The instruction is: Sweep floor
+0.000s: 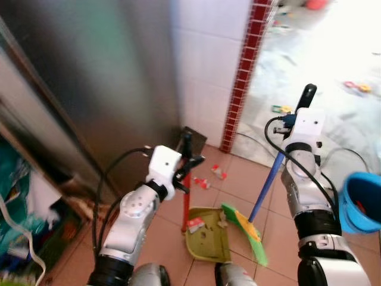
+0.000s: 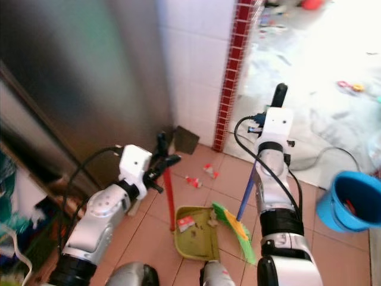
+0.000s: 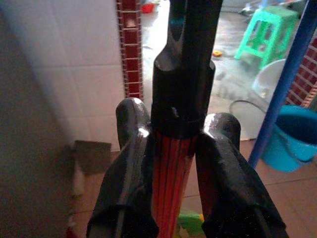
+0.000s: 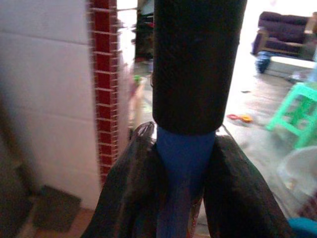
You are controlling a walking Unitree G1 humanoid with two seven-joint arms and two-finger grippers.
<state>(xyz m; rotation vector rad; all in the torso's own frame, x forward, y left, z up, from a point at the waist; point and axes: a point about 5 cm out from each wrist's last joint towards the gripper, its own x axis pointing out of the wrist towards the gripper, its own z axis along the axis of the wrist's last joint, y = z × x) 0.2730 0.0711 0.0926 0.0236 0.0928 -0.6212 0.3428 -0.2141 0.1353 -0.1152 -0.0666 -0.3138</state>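
Litter (image 1: 204, 183) lies on the tiles just beyond the dustpan (image 1: 207, 235). The left gripper (image 3: 171, 144) pinches the pan's red handle (image 1: 186, 202); the right gripper (image 4: 185, 148) pinches the blue broom handle (image 1: 265, 190), its green head (image 1: 247, 229) at the pan's lip. Collecting seems underway; next, the broom likely must reach past those scraps and draw them in.

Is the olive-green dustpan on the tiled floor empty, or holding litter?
Holding litter: a red-and-white scrap and crumbs lie in the olive-green dustpan.
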